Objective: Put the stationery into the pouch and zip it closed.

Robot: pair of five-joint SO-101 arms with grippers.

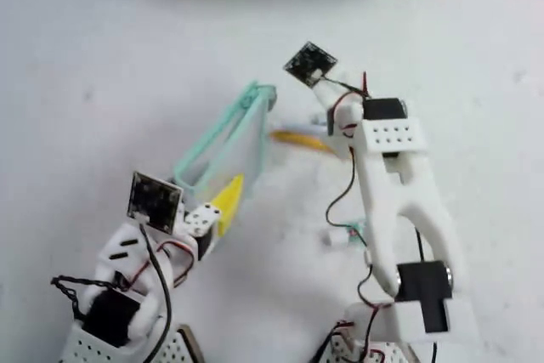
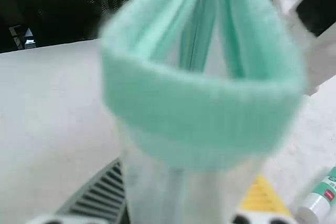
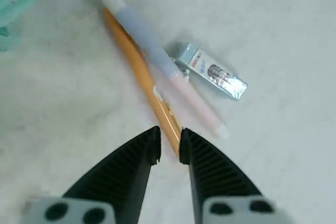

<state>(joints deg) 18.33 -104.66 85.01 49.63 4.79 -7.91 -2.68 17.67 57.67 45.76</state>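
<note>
1. The left gripper (image 1: 217, 210) is nearest, low on the left of the table (image 1: 102, 74). Its dark ribbed jaw and its yellow jaw are clamped on the near end of the pouch (image 1: 242, 138).
2. The pouch is clear with mint-green trim. It stands on its edge and runs away from the left gripper towards the middle of the table. In the left wrist view its mint mouth gapes open, the zip unfastened.
3. A small white and green stick (image 2: 315, 200) lies on the table well to the right of the pouch, under the right arm in the high view.
4. Further out, the right gripper (image 3: 169, 142) points down at the table. Its jaws stand narrow, pinched close on either side of the near end of the orange pencil (image 3: 137, 72).
5. A pale blue and pink pen (image 3: 152, 45) lies along the pencil, touching it.
6. A small silvery box (image 3: 210, 72) lies just beside the pen, on the side away from the pencil.
7. These three lie near the pouch's far end, outside it.
</note>
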